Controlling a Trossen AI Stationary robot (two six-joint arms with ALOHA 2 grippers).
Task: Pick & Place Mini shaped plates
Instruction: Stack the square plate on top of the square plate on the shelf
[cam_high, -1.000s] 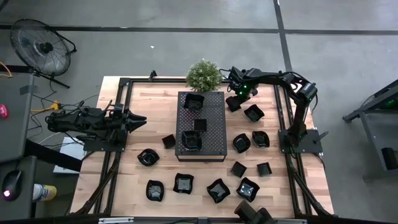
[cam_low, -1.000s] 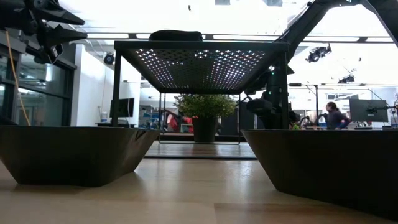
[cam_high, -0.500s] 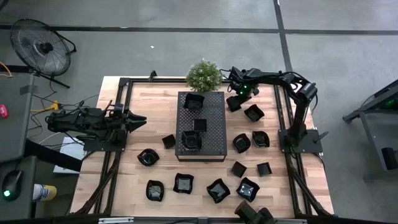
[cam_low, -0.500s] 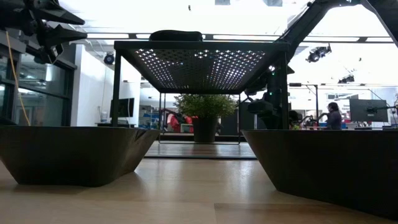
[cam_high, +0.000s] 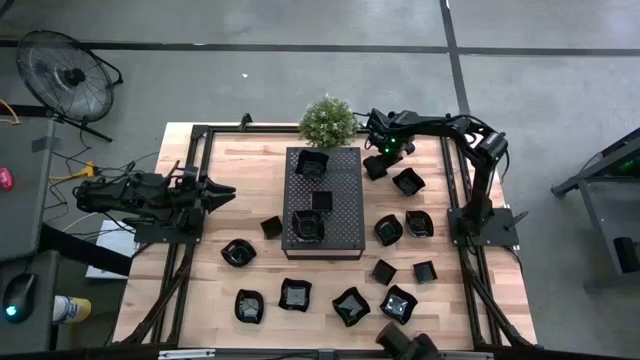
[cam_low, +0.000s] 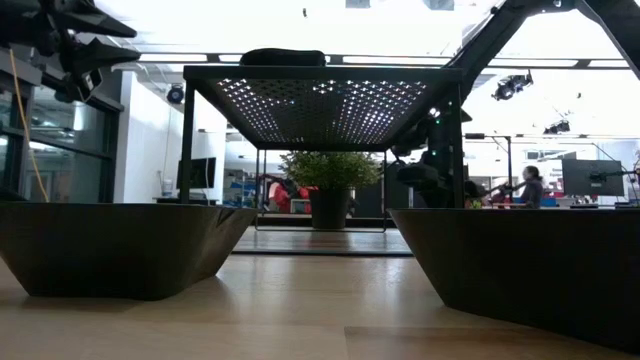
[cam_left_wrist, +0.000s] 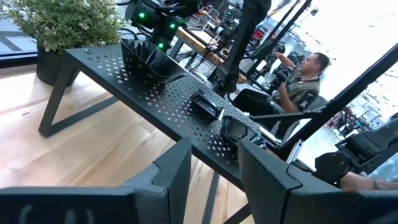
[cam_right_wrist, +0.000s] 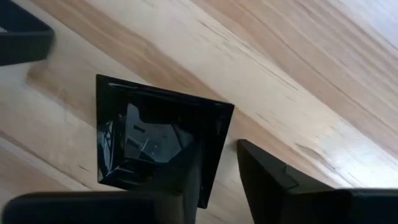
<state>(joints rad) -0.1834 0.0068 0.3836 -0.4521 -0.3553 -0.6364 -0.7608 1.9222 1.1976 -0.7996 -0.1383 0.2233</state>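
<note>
The right gripper (cam_high: 375, 150) has dipped a touch lower over the last second and its jaws have begun to draw in, which to my eye means it is committing to a grasp on the square mini plate (cam_right_wrist: 155, 140) beneath it rather than lining up any longer. That plate sits on the worktop (cam_high: 250, 165) at about one o'clock from the centre of the perforated tray (cam_high: 340, 215), just off the tray's far right corner. In the right wrist view one finger (cam_right_wrist: 186, 180) overlaps the plate's near rim while the other finger (cam_right_wrist: 267, 177) stands just outside that edge over bare wood, so the rim lies between the jaws; they are still apart, narrowing, and I would not call the plate held yet. The left gripper (cam_high: 222, 193) waits at nine o'clock of the tray, above the worktop's left edge, jaws parted and holding nothing. Three mini plates already rest on the tray, one of them the dish at its far end (cam_high: 313, 163); the others are scattered over the worktop, mostly from three round to seven o'clock of the tray, such as the one (cam_high: 407, 181) just beside the right gripper's target. Most of the job, I judge, lies ahead.
</note>
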